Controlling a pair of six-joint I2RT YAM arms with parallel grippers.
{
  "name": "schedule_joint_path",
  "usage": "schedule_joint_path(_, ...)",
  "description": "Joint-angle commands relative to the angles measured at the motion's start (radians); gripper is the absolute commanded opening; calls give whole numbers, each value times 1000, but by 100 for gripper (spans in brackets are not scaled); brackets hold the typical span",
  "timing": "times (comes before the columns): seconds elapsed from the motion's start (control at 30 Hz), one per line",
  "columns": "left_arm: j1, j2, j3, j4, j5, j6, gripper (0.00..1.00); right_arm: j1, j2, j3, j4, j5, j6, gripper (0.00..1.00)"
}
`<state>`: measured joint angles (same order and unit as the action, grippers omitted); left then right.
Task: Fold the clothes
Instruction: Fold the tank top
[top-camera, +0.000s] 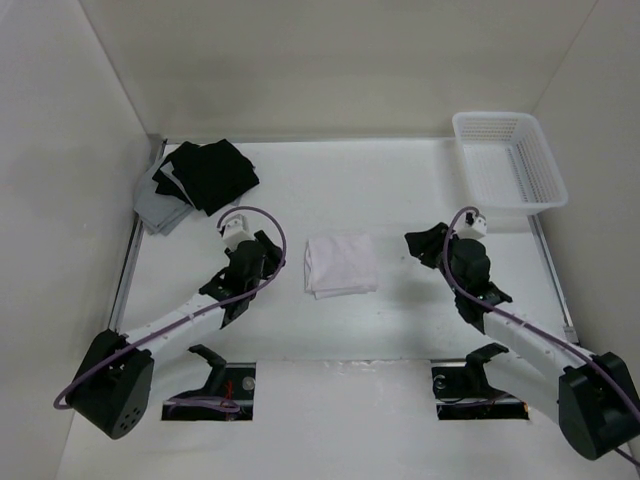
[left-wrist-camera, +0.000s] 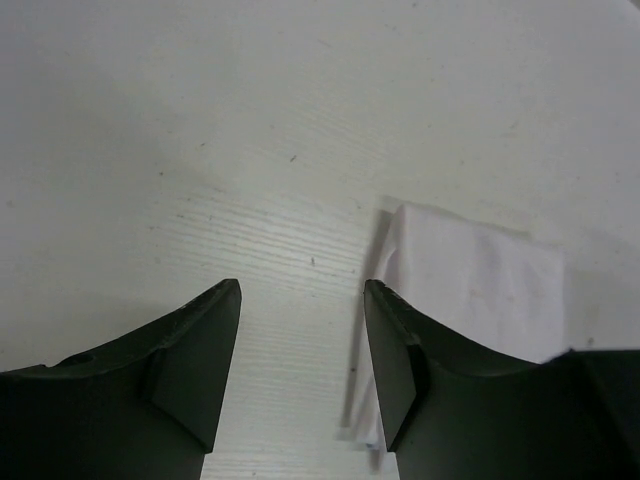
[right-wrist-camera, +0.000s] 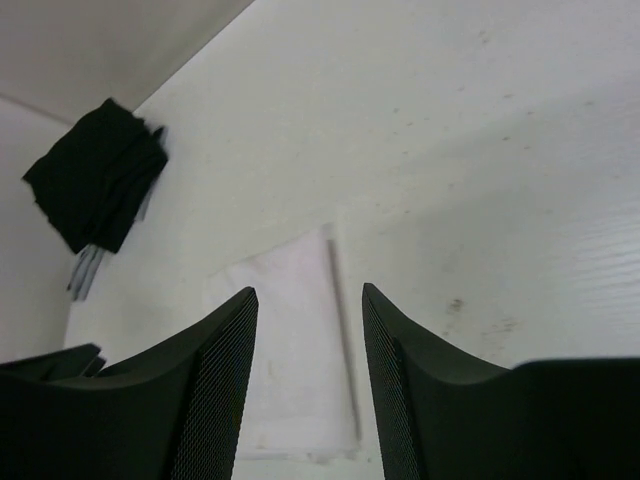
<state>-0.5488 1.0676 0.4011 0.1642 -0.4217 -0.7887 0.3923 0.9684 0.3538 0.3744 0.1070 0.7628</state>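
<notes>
As the shirt (top-camera: 341, 265) is seen lying as a compact folded square between the left gripper (left-wrist-camera: 300, 290) and right gripper (right-wrist-camera: 308, 295), folding is judged done, with at most tidying left; both sets of jaws are held wide apart, and nothing is gripped.

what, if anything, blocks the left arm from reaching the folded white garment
Likely nothing, so yes: the open left hand sits just beside the white garment, with only table between.

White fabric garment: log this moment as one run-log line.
thin white fabric garment: folded rectangle, lying flat | left gripper: open, empty, beside it | right gripper: open, empty
</notes>
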Motion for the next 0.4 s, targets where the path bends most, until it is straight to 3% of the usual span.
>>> schedule_joint_path(0.0,14,25,48,-66,3,11,51,-5,-31,-30,66,111,-39,52)
schedule_joint_path(0.3,-27,23,42,-66,8,23,50,-5,43,-45,136,114,-30,52)
schedule_joint_path(0.37,-42,35,53,-71,4,31,53,-5,41,-47,139,108,-30,52)
